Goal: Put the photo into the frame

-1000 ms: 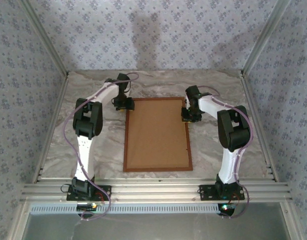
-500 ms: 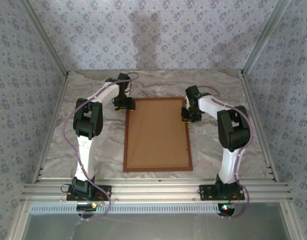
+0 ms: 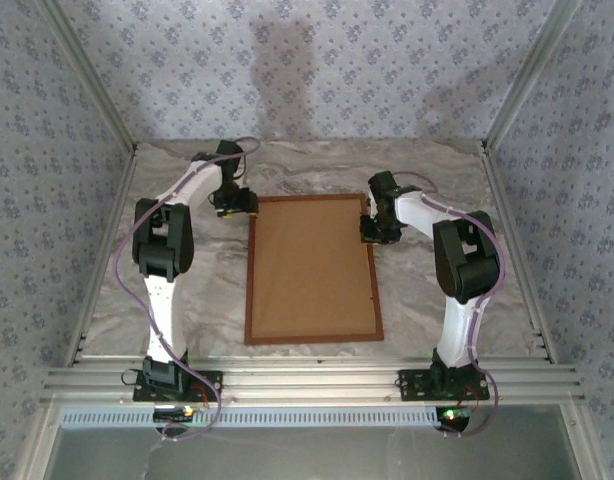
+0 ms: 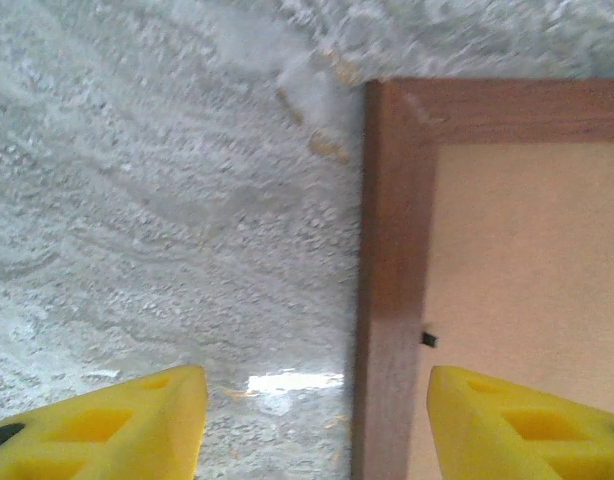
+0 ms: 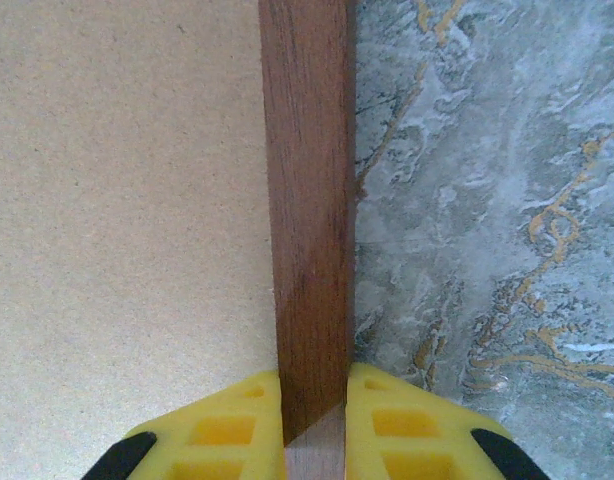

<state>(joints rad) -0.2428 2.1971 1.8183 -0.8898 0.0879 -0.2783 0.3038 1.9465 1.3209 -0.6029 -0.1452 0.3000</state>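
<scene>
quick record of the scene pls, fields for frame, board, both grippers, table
frame: flat on the table, back side up
board: brown, sits inside the frame
left gripper: open, by the frame's far left corner, a finger on each side of the left rail, no grip
right gripper: shut on the frame's right rail, near the far end
table: grey marbled surface

The frame (image 3: 251, 270) — thin, reddish-brown wood with narrow moulding — lies flat in the middle of the table (image 3: 207, 290), its long sides running away from the arm bases. It is back side up (a plain brown backing board (image 3: 312, 265) fills the opening). Its right rail, near the far corner, is pinched by the right gripper (image 5: 314, 400).
</scene>
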